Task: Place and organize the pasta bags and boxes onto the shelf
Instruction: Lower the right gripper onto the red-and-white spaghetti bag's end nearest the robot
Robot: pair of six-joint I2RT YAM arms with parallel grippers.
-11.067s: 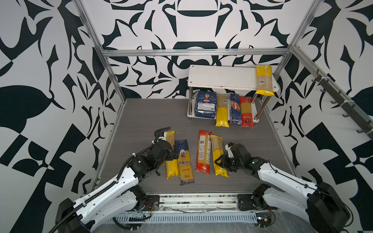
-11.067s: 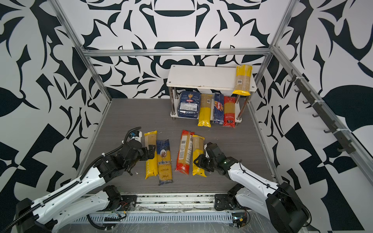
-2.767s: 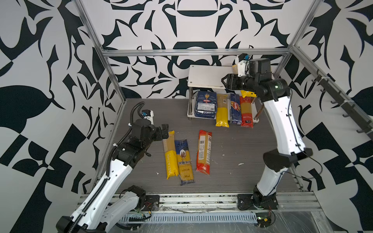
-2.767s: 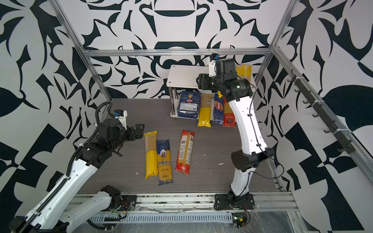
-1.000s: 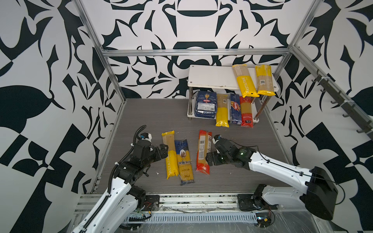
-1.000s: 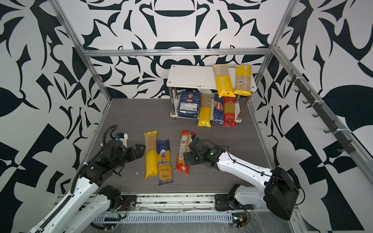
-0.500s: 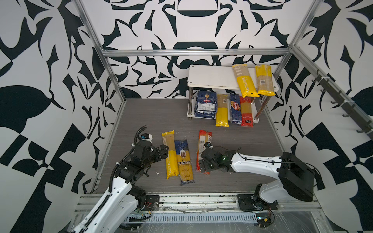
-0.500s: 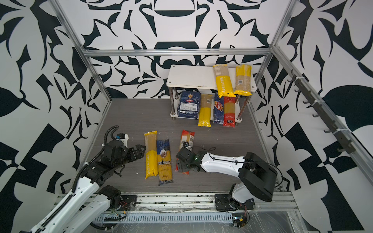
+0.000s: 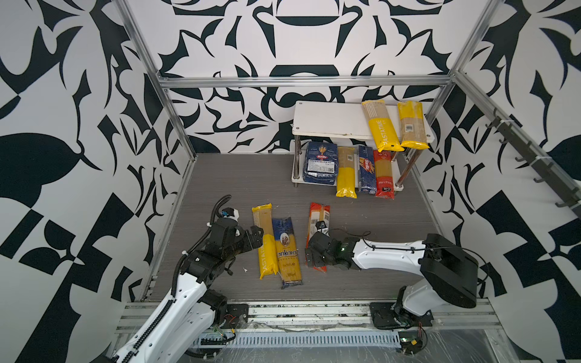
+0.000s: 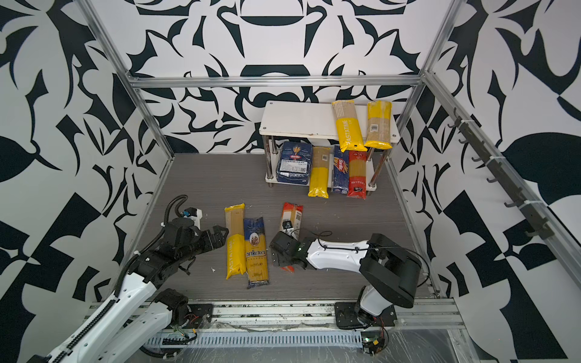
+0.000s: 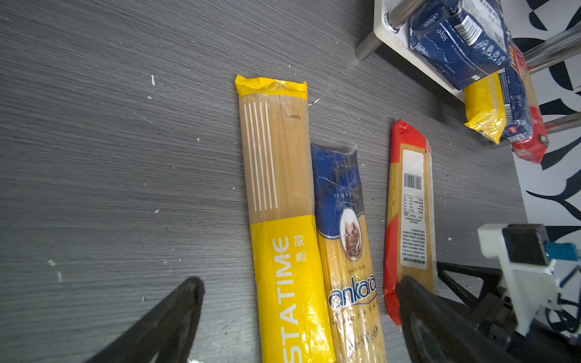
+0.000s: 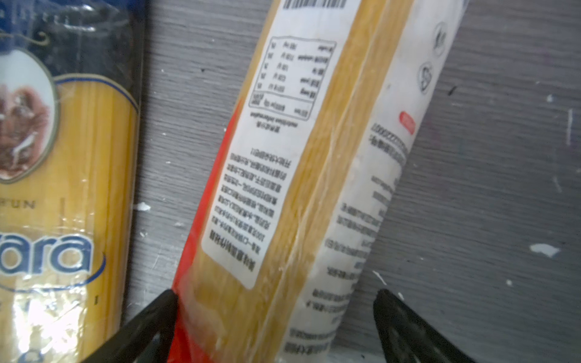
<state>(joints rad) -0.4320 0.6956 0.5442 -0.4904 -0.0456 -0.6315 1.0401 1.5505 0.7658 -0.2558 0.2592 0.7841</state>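
Observation:
The shelf [image 9: 327,121] stands at the back right in both top views. Its top board carries two yellow bags [image 9: 380,125], and its lower board holds the wide pasta box [image 9: 320,162], the narrow box [image 9: 366,171] and two more bags. Three bags lie on the floor: a yellow PASTATIME one [image 9: 265,239], an ankara one [image 9: 286,248] and a red one [image 9: 319,217]. My left gripper [image 9: 255,236] is open just left of the yellow bag [image 11: 279,195]. My right gripper [image 12: 275,294] is open and straddles the near end of the red bag [image 12: 283,157]; one finger touches its red edge.
Aluminium frame posts [image 9: 176,125] and patterned walls enclose the grey floor [image 9: 235,176]. A metal rail [image 9: 298,314] with both arm bases runs along the front edge. A thin cable [image 9: 352,234] loops over my right arm.
My right gripper has swung left from beside the red bag and come down over its near end, hiding that end in the top views. The left arm has shifted a little to the left.

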